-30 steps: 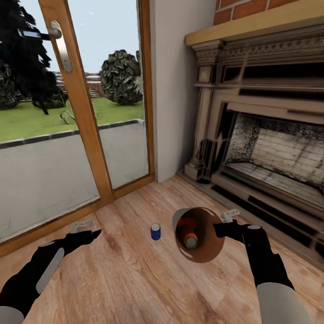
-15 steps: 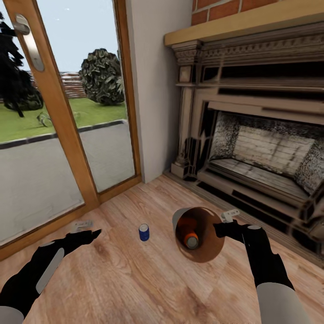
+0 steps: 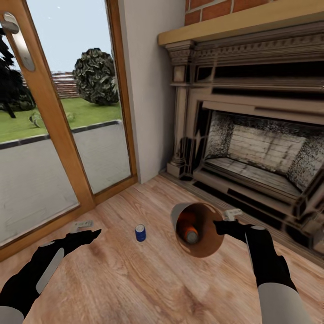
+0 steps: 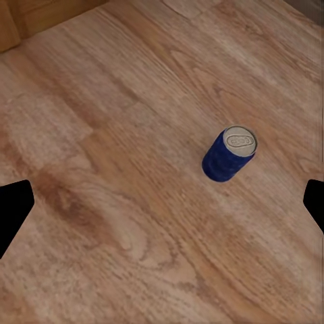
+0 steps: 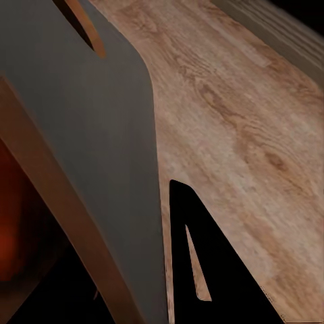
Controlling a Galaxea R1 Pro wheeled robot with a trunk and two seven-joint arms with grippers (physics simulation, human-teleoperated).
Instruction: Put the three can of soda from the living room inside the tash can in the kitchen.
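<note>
The grey trash can [image 3: 198, 230] hangs tilted above the wood floor, its tan-brown inside facing me. My right gripper [image 3: 221, 225] is shut on its rim. Two orange soda cans lie inside: one shows its silver top [image 3: 192, 235], the other [image 3: 185, 222] sits behind it. In the right wrist view the trash can's grey wall [image 5: 88, 135] and handle hole [image 5: 84, 23] are close up beside one black finger [image 5: 226, 290]. The dark blue soda can [image 3: 140, 233] [image 4: 229, 154] stands upright on the floor between my arms. My left gripper [image 3: 85, 230] [image 4: 162, 209] hovers open, short of that can.
A brick fireplace [image 3: 252, 148] with a stepped stone hearth runs along the right. A wooden-framed glass door [image 3: 58, 135] to the garden stands at the left, with a white wall corner [image 3: 150, 90] between them. Pale wood floor [image 3: 135, 279] spreads around the blue can.
The whole picture has shifted left, so the camera has turned. Both arms and the held trash can keep their place in the frame. The blue can now lies further left, closer to my left gripper.
</note>
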